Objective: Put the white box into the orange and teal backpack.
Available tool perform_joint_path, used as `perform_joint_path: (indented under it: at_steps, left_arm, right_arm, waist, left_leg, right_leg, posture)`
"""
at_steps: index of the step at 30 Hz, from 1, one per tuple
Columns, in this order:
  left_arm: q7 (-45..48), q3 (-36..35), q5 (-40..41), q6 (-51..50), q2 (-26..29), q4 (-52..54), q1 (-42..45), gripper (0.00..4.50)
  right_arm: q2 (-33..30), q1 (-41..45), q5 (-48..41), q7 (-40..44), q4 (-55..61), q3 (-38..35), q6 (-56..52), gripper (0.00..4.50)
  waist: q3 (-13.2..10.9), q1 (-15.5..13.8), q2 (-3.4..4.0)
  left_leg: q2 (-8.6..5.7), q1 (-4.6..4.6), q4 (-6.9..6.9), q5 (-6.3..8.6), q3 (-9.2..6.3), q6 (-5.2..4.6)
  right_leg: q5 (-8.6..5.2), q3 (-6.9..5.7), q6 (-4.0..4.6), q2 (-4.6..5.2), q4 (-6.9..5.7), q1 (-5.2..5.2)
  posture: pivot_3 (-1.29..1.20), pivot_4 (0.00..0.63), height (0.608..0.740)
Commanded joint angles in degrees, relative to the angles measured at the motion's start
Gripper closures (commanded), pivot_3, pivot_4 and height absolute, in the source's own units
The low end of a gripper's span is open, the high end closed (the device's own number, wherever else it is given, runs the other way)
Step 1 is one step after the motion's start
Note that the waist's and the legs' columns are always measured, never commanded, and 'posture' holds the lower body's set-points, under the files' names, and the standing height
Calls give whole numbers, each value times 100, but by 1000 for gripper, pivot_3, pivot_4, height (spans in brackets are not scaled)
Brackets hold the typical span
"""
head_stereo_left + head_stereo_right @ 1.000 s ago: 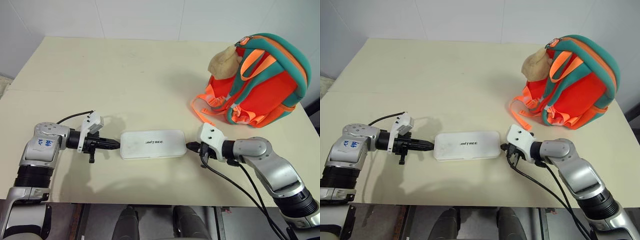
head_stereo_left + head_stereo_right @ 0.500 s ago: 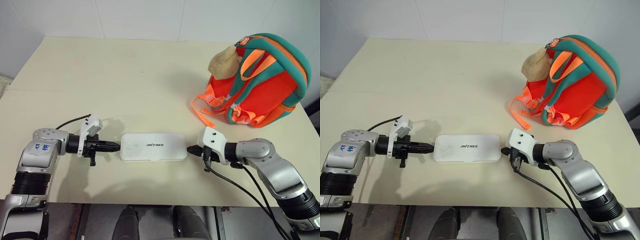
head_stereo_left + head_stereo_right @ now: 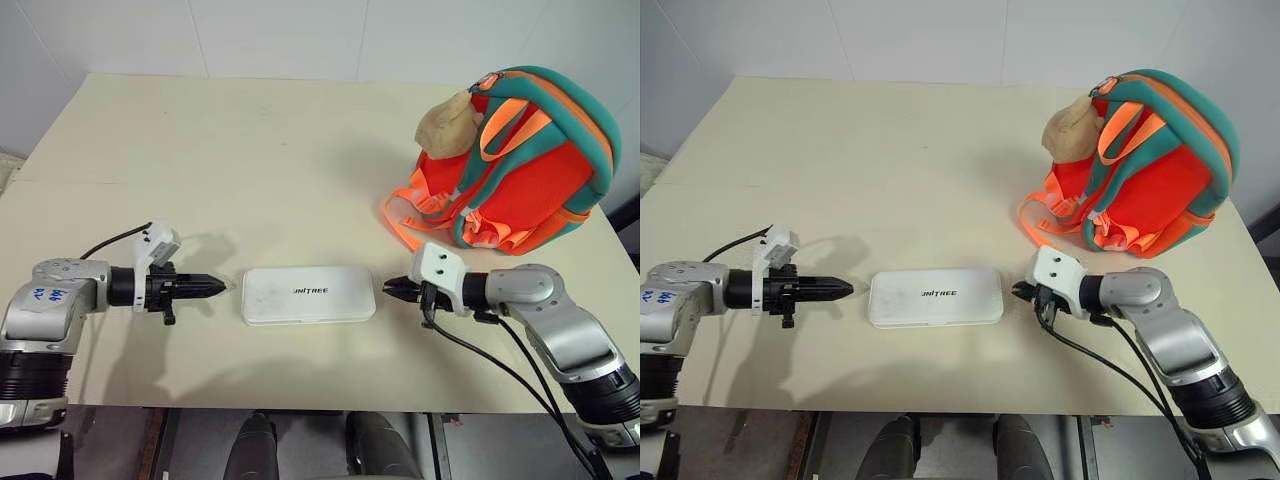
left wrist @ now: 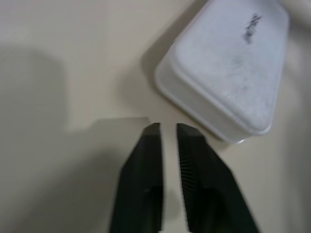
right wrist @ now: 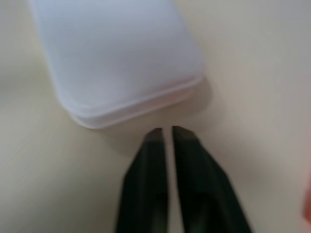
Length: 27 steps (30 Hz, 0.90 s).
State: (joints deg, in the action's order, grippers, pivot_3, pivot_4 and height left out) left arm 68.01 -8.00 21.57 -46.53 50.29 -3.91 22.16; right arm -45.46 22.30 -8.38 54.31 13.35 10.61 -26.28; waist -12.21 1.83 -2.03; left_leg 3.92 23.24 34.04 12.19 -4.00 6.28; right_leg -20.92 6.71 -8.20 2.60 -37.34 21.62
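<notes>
The flat white rectangular box (image 3: 308,294) with rounded corners and small dark lettering lies on the pale cream table (image 3: 250,150), near its front edge, between the two arms. The left gripper (image 3: 218,287) points at the left short end of the box and stands just beside it, not touching. Its two black fingers (image 4: 146,160) are slightly apart, with a thin gap between them, and they hold nothing. The right gripper (image 3: 390,288) points at the right short end, also a little away from it. Its fingers (image 5: 187,160) show the same narrow gap and are empty. The small rounded orange fabric backpack with teal trim (image 3: 525,170) stands at the far right of the table, well apart from the box, with a tan plush toy (image 3: 448,123) on its side
</notes>
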Motion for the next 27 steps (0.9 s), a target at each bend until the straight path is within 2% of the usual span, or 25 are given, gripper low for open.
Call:
perform_joint_path:
  at_steps: [1, 9, 10, 13, 17, 27]
  left_arm:
    - [-154, -473, 464, -418, 61, 93, 31, 2650]
    - [-218, -1139, 1247, -1222, 230, 7, 25, 312]
    - [-188, -1228, 1398, -1390, 228, -31, 16, 23]
    - [-12, -1357, 1846, -1878, 273, -41, -114, 23]
    - [-61, -1622, 2425, -2593, 57, -348, -179, 23]
    - [-282, -1304, 2707, -2982, -274, -723, -189, 23]
  right_arm:
    - [-131, 99, 109, -15, -121, -260, 310, 2531]
    - [-98, 192, 161, 36, -393, -245, 636, 18]
    - [-69, 217, 175, 32, -451, -219, 699, 0]
    - [38, 298, 250, -7, -605, -148, 861, 0]
    - [192, 366, 309, 5, -738, -88, 990, 0]
    - [340, 381, 379, 39, -806, -73, 1100, 0]
  waist:
    - [0, -1, 0]
    - [-1, 5, 1]
    - [-1, 14, 1]
    - [-1, 32, 2]
    - [-2, 44, 3]
    - [-2, 35, 3]
  left_leg:
    - [0, 1, -1, 0, -1, 0]
    - [0, 0, -2, 0, -1, 0]
    - [0, 0, -2, 0, 0, 0]
    - [0, -1, -3, 0, 0, 0]
    - [0, -1, -5, 0, 0, 0]
    - [0, -3, -3, -1, -1, 3]
  right_leg:
    - [0, -1, 1, -1, 0, 2]
    - [0, -1, 1, 0, -1, 1]
    - [0, 0, 1, 0, -1, 1]
    - [-1, -1, 1, 0, -1, 1]
    - [-1, -1, 1, 0, -1, 2]
    - [-1, -1, 1, 1, -6, 1]
  posture:
    - [0, 150, 740]
    - [0, 150, 740]
    - [0, 150, 740]
    - [0, 150, 740]
    - [0, 150, 740]
    - [0, 150, 740]
